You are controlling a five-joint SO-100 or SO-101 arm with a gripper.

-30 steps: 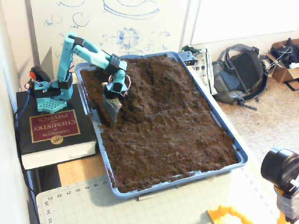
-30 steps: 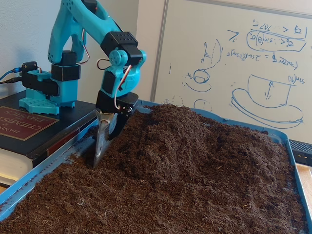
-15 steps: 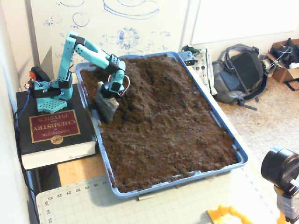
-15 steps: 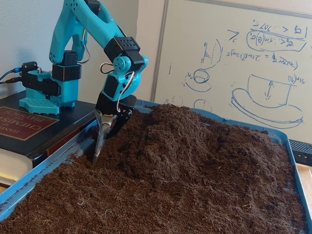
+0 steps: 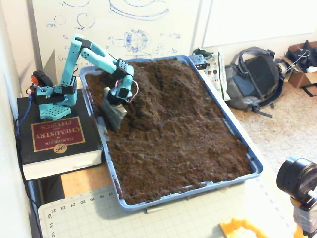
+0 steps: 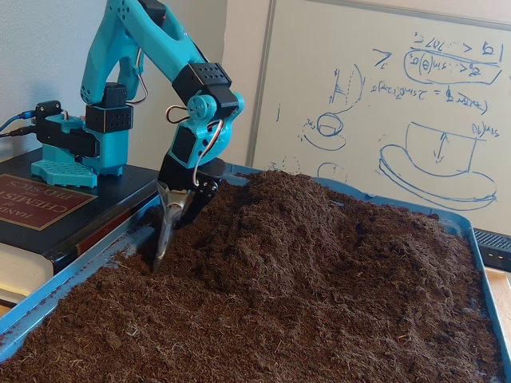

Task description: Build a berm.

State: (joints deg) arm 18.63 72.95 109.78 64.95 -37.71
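- Both fixed views show a blue tray (image 5: 255, 166) filled with dark-brown soil (image 5: 188, 144), and we see the turquoise arm (image 5: 94, 54) standing on a thick book (image 5: 54, 136) beside the tray.
- The berm (image 6: 319, 215) is the raised hump of loose soil at the far end of the tray, near the whiteboard (image 6: 415, 104); in the fixed view from above it lies toward the upper part of the tray (image 5: 158, 74).
- The gripper (image 6: 164, 239) points down at the foot of the berm, close to the tray wall on the arm's side, and its tip touches the soil.
- We see something flat and grey at the gripper, like a blade, but we cannot tell if it is a finger or a held tool.
- We cannot tell whether the fingers are released or clenched: the tip is partly sunk in soil and the views are blurred there.
- The near end of the tray is cut off in the low fixed view.
- A backpack (image 5: 255, 79) lies on the floor beyond the tray.
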